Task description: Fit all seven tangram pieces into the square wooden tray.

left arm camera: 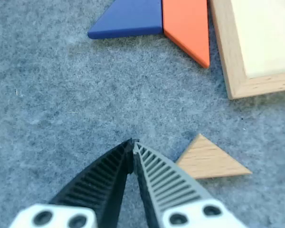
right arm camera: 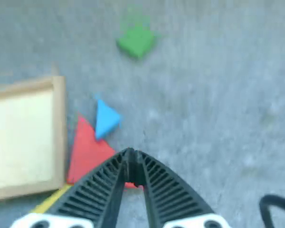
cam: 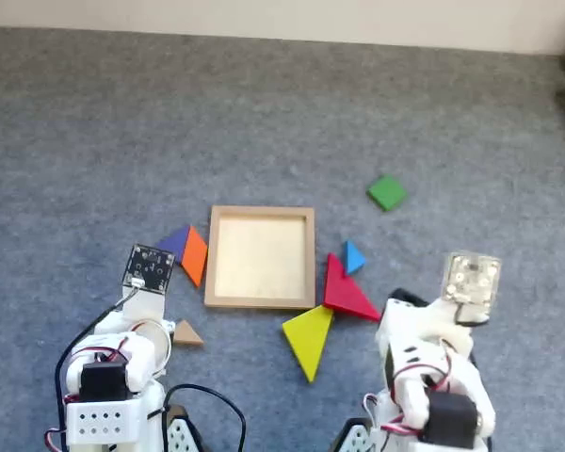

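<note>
Tabletop (cam: 264, 113): grey felt
Centre: wooden tray (cam: 260, 212)
Around: navy piece (cam: 174, 242), orange piece (cam: 196, 254), tan triangle (cam: 186, 333), yellow triangle (cam: 310, 336), red triangle (cam: 344, 292), blue triangle (cam: 353, 256), green square (cam: 387, 192)

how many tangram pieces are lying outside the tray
7: navy and orange left of the tray; tan by the left gripper; yellow in front of the tray's front right corner; red, blue right of the tray; green farther back.

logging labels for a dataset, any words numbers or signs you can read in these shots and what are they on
No text can be read in any view.
The wooden tray and the coloured pieces, such as the green square, are plain, with no print on them.
The small boards atop the two arms bear tiny marks, too small to read.
</note>
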